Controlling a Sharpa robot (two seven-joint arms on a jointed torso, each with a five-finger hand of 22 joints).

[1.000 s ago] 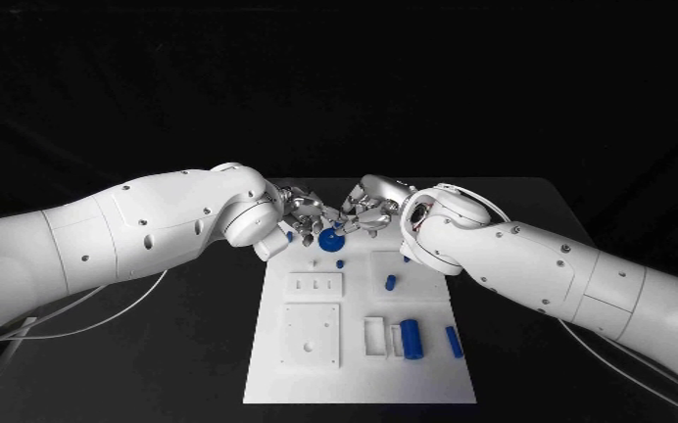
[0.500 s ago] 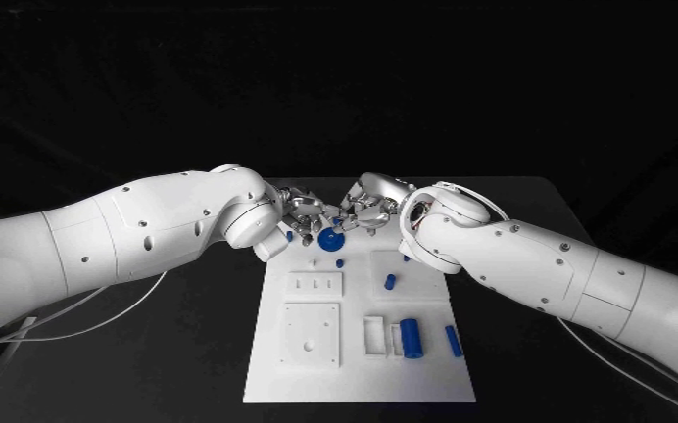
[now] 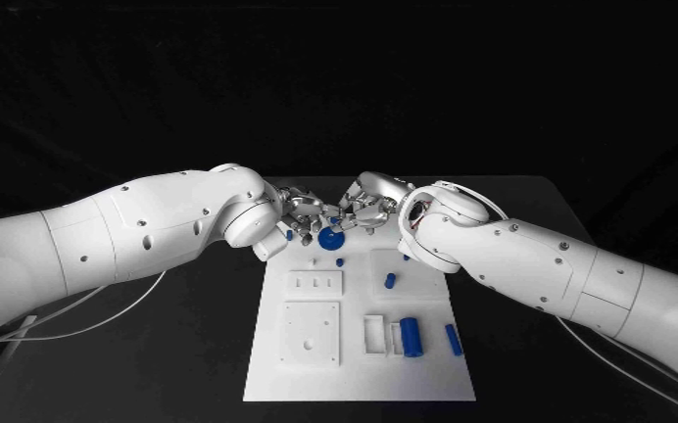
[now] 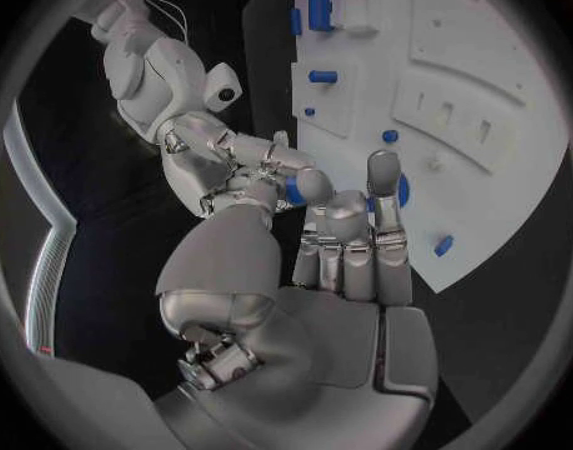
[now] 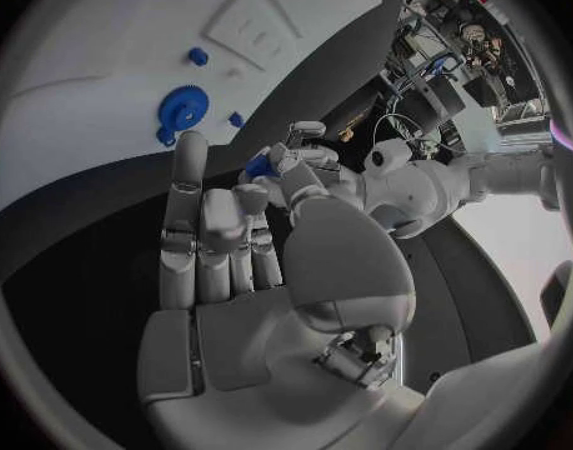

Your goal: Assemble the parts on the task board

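Both hands meet above the far end of the white board (image 3: 361, 364). The left hand (image 3: 300, 211) and right hand (image 3: 370, 208) appear to pinch one small blue part (image 3: 339, 217) between fingertips. It looks light, rigid and slippery: grip its sides.

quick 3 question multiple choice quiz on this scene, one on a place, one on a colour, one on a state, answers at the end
1. Where does the blue gear lie?
A) at the far end of the task board, just below the hands
B) at the board's near end
C) off the board, on the black table

2. What colour is the task board?
A) black
B) blue
C) white

3. How are the left robot hand and right robot hand placed?
A) flat on the table, far apart
B) fingertips meeting on a small blue part
C) each holding a gear

Answers:
1 A: the head view shows the gear by the far edge.
2 C: the plate is plainly white.
3 B: both wrist views show the part between the fingertips.
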